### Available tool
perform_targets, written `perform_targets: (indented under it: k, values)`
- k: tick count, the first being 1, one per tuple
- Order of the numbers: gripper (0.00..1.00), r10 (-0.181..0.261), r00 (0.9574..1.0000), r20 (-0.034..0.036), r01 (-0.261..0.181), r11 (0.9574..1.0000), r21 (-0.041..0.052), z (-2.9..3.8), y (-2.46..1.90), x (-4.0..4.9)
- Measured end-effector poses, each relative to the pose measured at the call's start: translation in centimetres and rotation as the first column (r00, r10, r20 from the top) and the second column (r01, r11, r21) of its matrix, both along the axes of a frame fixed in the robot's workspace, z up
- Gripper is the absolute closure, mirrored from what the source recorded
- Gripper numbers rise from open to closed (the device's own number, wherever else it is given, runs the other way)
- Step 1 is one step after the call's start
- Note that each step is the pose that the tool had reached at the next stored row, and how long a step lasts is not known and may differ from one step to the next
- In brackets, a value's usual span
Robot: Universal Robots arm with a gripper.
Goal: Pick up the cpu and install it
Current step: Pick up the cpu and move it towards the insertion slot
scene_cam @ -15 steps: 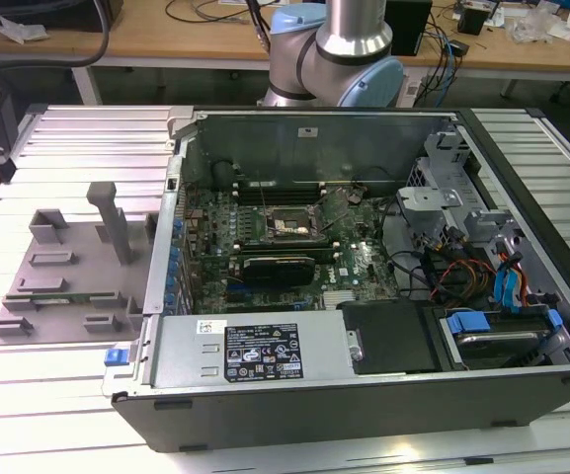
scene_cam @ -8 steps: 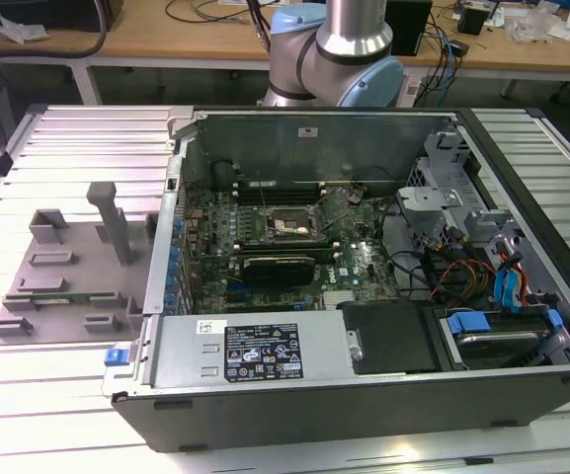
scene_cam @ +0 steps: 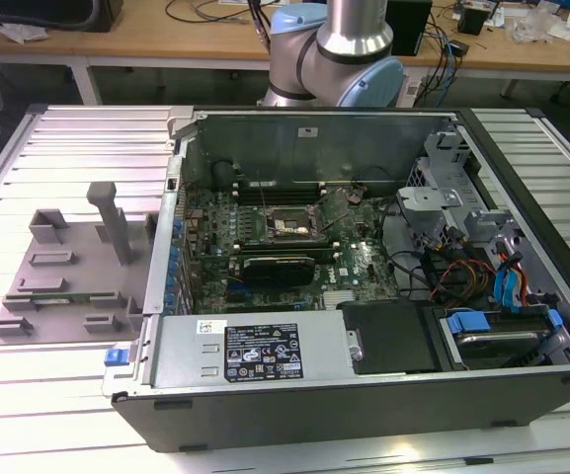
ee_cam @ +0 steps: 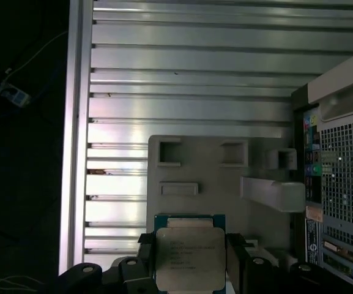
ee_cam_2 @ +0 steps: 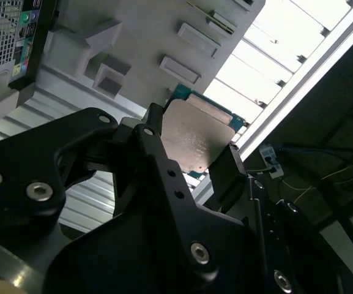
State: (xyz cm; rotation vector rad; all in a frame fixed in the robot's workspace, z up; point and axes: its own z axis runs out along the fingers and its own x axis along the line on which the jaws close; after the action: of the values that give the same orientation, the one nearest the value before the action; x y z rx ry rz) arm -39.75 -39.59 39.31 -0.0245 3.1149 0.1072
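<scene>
The cpu (ee_cam: 189,256), a flat square chip with a silver-grey top plate and a green edge, sits between the two black fingers of my gripper (ee_cam: 190,269), which is shut on it. In the second wrist view the cpu (ee_cam_2: 196,136) is clamped by its two side edges in the gripper (ee_cam_2: 191,160). It hangs in the air above the grey fixture plate (ee_cam: 225,177), beside the back panel of the computer case (ee_cam: 341,184). The open case (scene_cam: 364,257) shows the motherboard with its dark square socket (scene_cam: 289,229).
The grey fixture plate (scene_cam: 57,272) with raised blocks and a post lies on the slatted metal table (scene_cam: 77,148) at the exterior view's left. A long black expansion card (scene_cam: 280,265) sits below the socket. Drive bays and cables (scene_cam: 482,276) occupy the case's right side.
</scene>
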Motion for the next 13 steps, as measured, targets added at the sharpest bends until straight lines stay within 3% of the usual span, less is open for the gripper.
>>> perform_targets:
  k: [6,13]
  values:
    - [0.45,0.0,1.0,0.0,0.0,1.0,0.0,1.54,0.06,0.0]
    - [0.45,0.0,1.0,0.0002,0.0,1.0,0.0001,2.3,0.11,0.0]
